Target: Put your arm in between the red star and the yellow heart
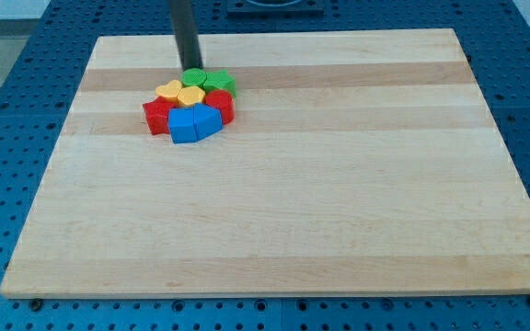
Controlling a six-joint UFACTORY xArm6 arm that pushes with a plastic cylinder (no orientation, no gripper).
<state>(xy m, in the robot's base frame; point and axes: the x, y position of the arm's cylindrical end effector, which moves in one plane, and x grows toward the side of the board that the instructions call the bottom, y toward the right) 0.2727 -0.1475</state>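
Several blocks sit packed in one cluster at the upper left of the wooden board (274,211). A yellow heart (168,90) lies at the cluster's upper left, with a second yellow block (190,96) touching it on the right. A red block (156,116), likely the star, sits just below the heart at the cluster's left. Another red block (221,104) is on the right. Two green blocks (193,76) (219,83) are at the top. Two blue blocks (184,125) (209,121) are at the bottom. My tip (189,67) stands just above the cluster, touching or nearly touching the green block.
The board lies on a blue perforated table (7,110). The rod comes down from the view's top edge. All blocks touch one another with no visible gaps.
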